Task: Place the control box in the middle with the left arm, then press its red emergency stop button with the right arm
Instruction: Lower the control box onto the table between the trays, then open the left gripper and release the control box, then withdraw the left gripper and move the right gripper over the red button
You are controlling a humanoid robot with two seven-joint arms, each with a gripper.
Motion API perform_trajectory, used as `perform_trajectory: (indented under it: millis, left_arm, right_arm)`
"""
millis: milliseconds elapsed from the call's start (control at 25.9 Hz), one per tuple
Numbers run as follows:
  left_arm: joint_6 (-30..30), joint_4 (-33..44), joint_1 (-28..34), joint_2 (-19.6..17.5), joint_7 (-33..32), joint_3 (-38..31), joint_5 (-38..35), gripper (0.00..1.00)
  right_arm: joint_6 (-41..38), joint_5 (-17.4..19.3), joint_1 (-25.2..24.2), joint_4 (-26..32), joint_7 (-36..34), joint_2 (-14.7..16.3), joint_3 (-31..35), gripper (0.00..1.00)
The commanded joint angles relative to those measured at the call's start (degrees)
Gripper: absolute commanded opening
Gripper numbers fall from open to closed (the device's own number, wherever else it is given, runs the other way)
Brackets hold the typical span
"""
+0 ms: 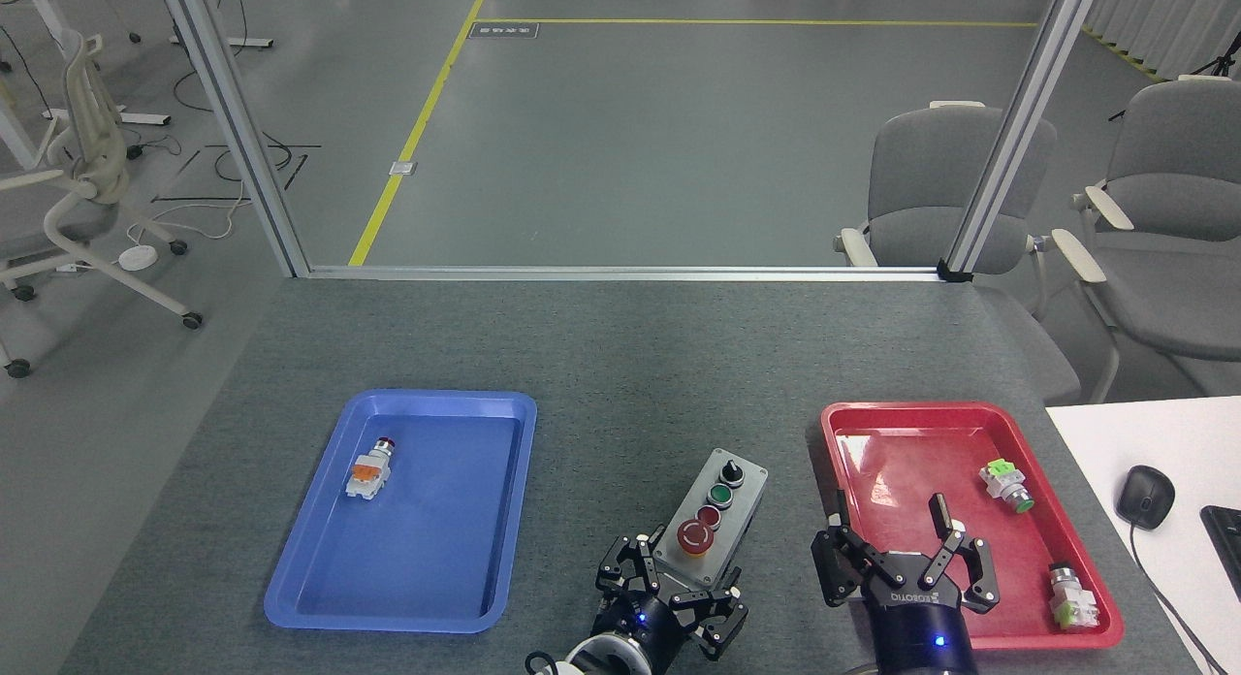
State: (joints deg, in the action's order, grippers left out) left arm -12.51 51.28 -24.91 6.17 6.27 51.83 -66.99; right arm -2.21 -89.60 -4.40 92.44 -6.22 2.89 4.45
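on the left of the grey felt table (582, 365) lies a blue tray (320, 578), and in its far left part rests a small pushbutton part (368, 471) with an orange and white body and a red cap. it lies well apart from everything else.

toward the middle of the table, near the front edge, sits the control box (742, 505), between the two trays and turned at a slant, its far end leaning to the right. along its light grey top run a black knob (733, 473) at the far end, then a green button (722, 495), a small red button (710, 516) and the big red emergency stop button (694, 536) at the near end. the left gripper (672, 593) sits right at the box's near end, its black fingers (628, 564) spread to either side of that end; whether they press on the box or only flank it i cannot tell.

just to the right, the right gripper (906, 559) hangs over the near left corner of the red tray (970, 413), fingers splayed wide with nothing between them, apart from the box and off to the right of the big red button. farther right in the red tray lie two loose pushbutton parts, one with a green cap (1006, 488) and one with a black cap (1073, 597).

beyond the table's right edge stands a white desk (1096, 442) with a black mouse (1144, 496).
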Motion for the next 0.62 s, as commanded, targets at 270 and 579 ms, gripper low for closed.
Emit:
perform_trajectory:
  millis: [270,579]
  left_arm:
    - [0.6,14.9,7.9,-10.6,-0.3,-3.1,0.1,0.99]
    - [3.0,33.7,16.6,-22.5,-0.3,-12.0,0.1,0.99]
  right_arm:
    - [-0.3,0.0,-0.1,-0.2,0.2,-0.9,-0.7,0.66]
    - [-3.4,-0.1,-0.1,-0.7,0.1,-0.9,-0.7,0.29]
